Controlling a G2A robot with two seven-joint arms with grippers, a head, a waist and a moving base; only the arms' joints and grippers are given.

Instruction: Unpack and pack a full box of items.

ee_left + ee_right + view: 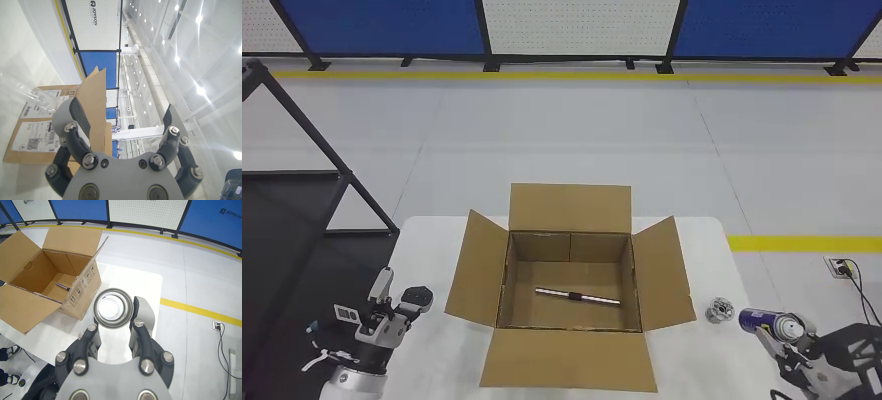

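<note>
An open cardboard box stands mid-table with all flaps spread; a thin metal rod lies on its floor, also seen as the rod in the right wrist view. My right gripper is shut on a spray can whose metal base faces the camera; in the top view the can is held at the table's right edge. My left gripper stands open and empty at the table's left edge, beside the box's labelled wall.
A small round metal piece lies on the white table right of the box. A clear plastic bag lies by the box's left side. A dark rack stands off the table's left.
</note>
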